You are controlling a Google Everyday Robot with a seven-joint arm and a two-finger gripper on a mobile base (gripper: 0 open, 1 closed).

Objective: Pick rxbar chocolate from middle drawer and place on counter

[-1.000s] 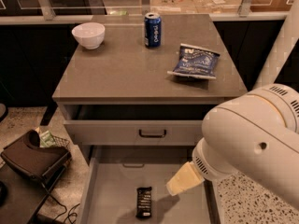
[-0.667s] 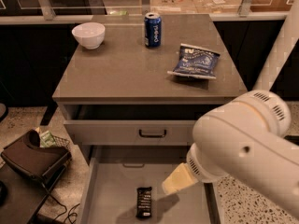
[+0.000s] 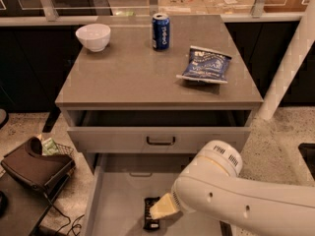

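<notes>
The rxbar chocolate, a small black bar, lies flat on the pale floor of the open middle drawer, near its front centre. My gripper reaches in from the right on the big white arm. Its cream tip sits right over the bar's upper right part and covers it. I cannot tell whether it touches the bar. The counter is the grey-brown top slab of the cabinet above.
On the counter stand a white bowl, a blue can and a blue snack bag. The top drawer is pulled out slightly above the middle one. A brown bag lies on the floor at left. A white pole leans at right.
My arm has swung left and lower into the drawer. The gripper tip, earlier to the right of the bar, now overlaps it. The bar has not moved.
</notes>
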